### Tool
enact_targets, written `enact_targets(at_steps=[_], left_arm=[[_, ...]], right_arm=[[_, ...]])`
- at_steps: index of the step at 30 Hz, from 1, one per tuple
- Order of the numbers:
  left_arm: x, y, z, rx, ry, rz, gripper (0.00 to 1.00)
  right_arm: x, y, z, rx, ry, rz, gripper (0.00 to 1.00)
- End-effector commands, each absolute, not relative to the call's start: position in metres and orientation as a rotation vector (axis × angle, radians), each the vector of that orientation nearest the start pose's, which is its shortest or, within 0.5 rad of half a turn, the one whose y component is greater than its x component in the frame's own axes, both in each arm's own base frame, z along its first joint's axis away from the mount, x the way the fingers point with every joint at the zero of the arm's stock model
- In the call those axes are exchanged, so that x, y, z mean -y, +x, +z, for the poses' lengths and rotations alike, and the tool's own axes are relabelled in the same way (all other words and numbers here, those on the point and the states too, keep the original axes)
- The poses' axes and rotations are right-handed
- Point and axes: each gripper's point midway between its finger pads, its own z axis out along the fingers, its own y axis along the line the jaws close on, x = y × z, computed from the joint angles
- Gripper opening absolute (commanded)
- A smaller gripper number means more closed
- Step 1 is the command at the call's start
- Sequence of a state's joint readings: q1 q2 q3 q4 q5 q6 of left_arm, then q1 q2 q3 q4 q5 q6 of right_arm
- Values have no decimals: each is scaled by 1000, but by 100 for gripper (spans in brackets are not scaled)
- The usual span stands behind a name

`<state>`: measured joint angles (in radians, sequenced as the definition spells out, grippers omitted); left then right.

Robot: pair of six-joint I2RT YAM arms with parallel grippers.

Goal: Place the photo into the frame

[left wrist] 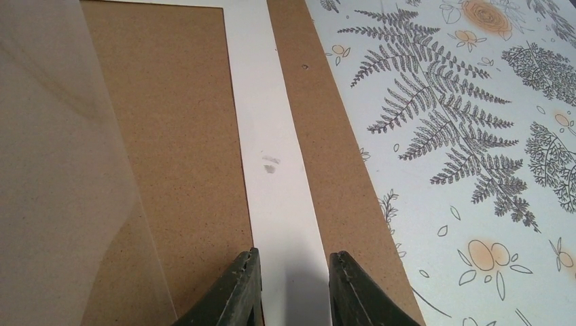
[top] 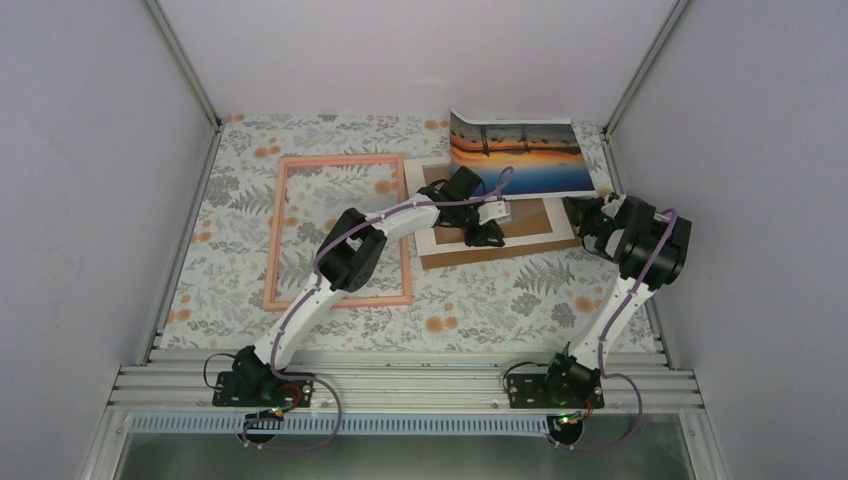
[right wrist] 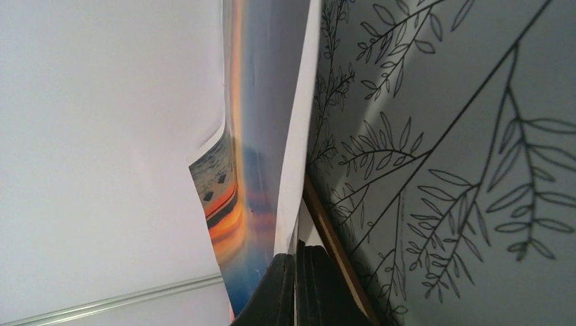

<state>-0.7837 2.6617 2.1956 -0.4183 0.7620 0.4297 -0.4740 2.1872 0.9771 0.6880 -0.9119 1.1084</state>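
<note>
Lost a stretch of the frame [top: 276, 235] behind the left arm [top: 348, 255]. Couldn't see much of the board [top: 535, 215] either, buried under arm and photo [top: 518, 152]. Up close, saw that photo chopped off at the top edge, and only the tips of the right gripper [right wrist: 297, 257], the rest cut by the bottom edge.

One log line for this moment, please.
left gripper: open over white mat on backing board | right gripper: shut on photo, tilted up | frame: flat on table, without photo
</note>
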Motion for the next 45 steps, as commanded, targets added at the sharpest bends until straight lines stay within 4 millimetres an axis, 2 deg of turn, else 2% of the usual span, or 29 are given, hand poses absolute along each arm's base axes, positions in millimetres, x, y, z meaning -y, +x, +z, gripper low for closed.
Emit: enact_targets(at_steps=[1, 10, 17, 24, 27, 31, 39, 45], left_arm=[[499, 318, -45, -2043, 1713, -1115, 28], [509, 359, 29, -1971, 1534, -995, 33], [509, 383, 69, -1886, 1466, -767, 45], [513, 407, 79, -1779, 1431, -476, 57], [520, 414, 86, -1708, 1422, -360, 59], [534, 414, 86, -1615, 1439, -223, 62], [558, 408, 77, -1466, 1497, -37, 62], [568, 407, 56, -1418, 1542, 83, 62]], right_arm=[[77, 465, -3, -1943, 1133, 1350, 4], [62, 453, 35, -1950, 982, 1403, 4], [57, 439, 37, -1966, 994, 1410, 4], [53, 432, 36, -1966, 1015, 1424, 4], [52, 431, 40, -1963, 1014, 1426, 4], [51, 429, 44, -1961, 1015, 1427, 4], [49, 425, 52, -1955, 1020, 1437, 4], [44, 420, 57, -1954, 1027, 1443, 4]])
